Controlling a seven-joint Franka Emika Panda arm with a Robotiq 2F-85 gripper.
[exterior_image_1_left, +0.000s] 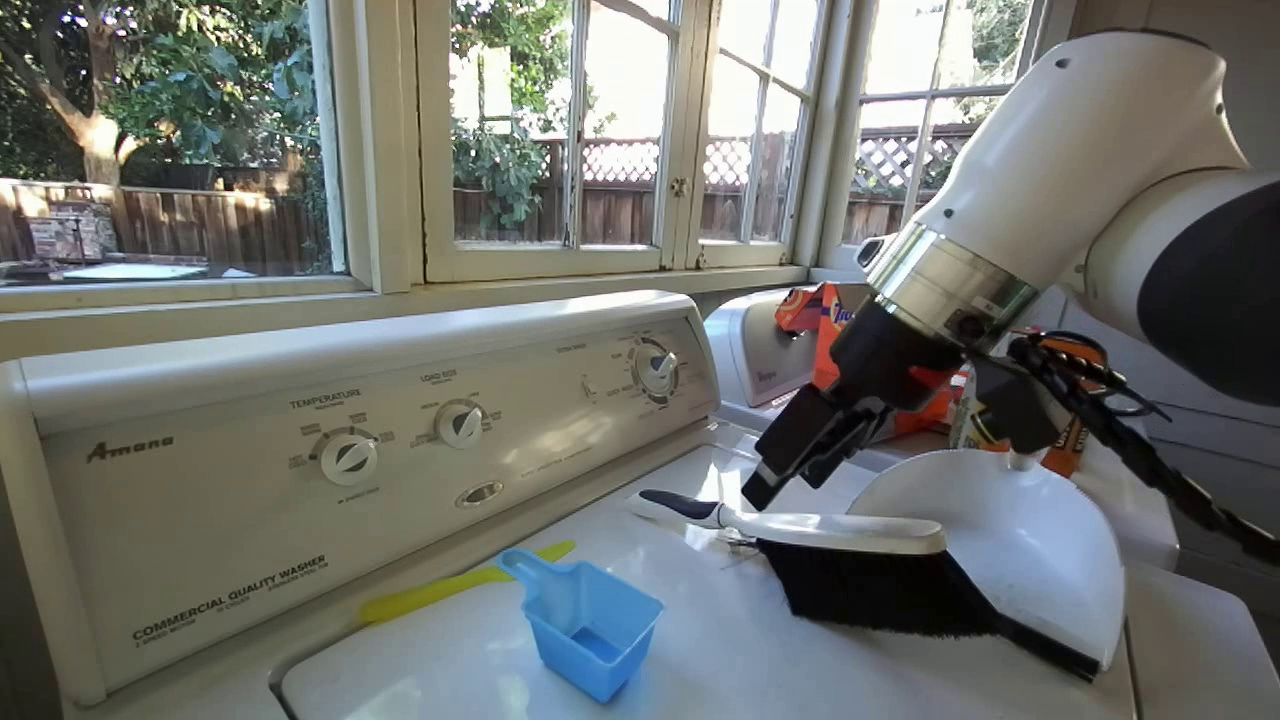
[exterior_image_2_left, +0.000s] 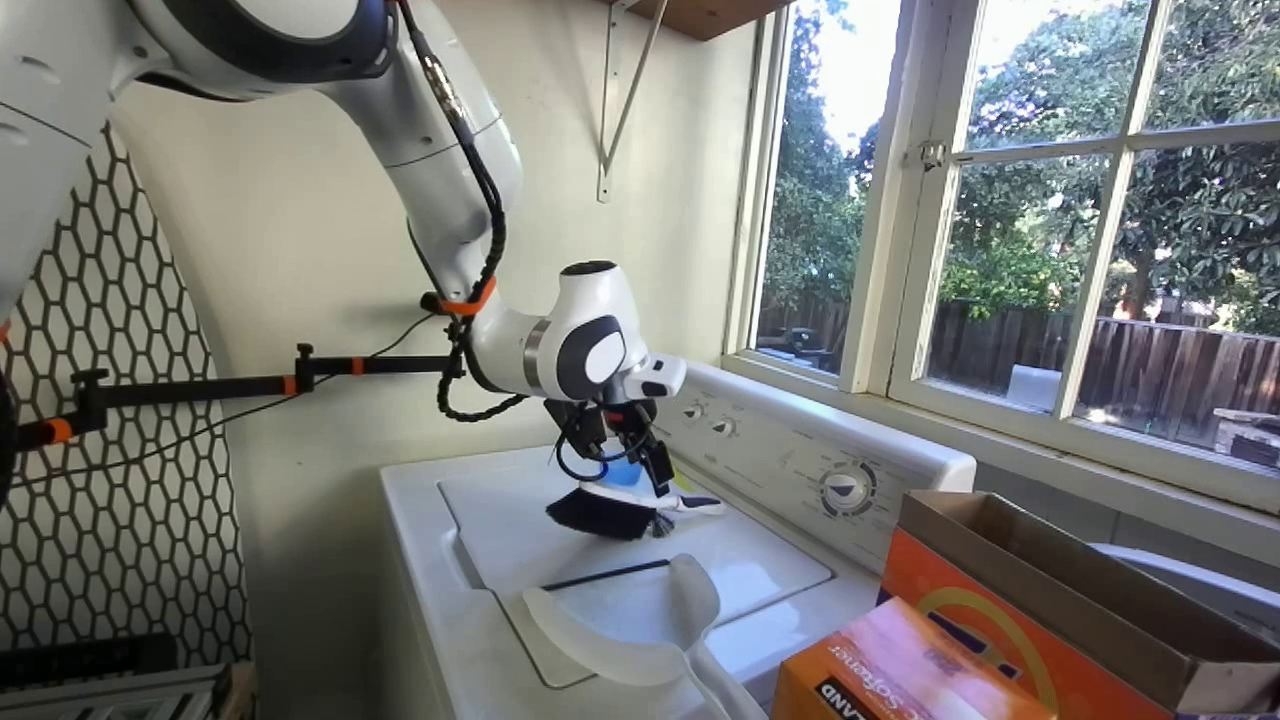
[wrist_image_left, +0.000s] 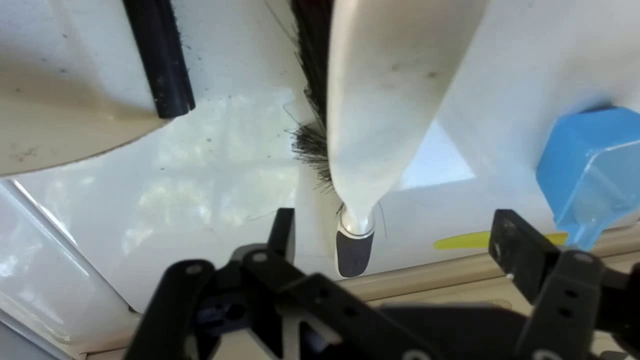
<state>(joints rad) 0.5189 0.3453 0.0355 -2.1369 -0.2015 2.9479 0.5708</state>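
The gripper (wrist_image_left: 392, 227) is hovering above the brush (wrist_image_left: 395, 100), jaws parted wide, leaving room on both sides of the handle (wrist_image_left: 354, 252). The brush is lying on the washer lid (wrist_image_left: 225, 205), gaps separating it from the scoop (wrist_image_left: 580, 160) and the edge (wrist_image_left: 162, 60) of the dustpan (wrist_image_left: 65, 125).

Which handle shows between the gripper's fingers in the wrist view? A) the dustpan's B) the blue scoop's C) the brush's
C: in the wrist view, the brush handle shows between the spread fingers of the open gripper, while the blue scoop lies outside them.
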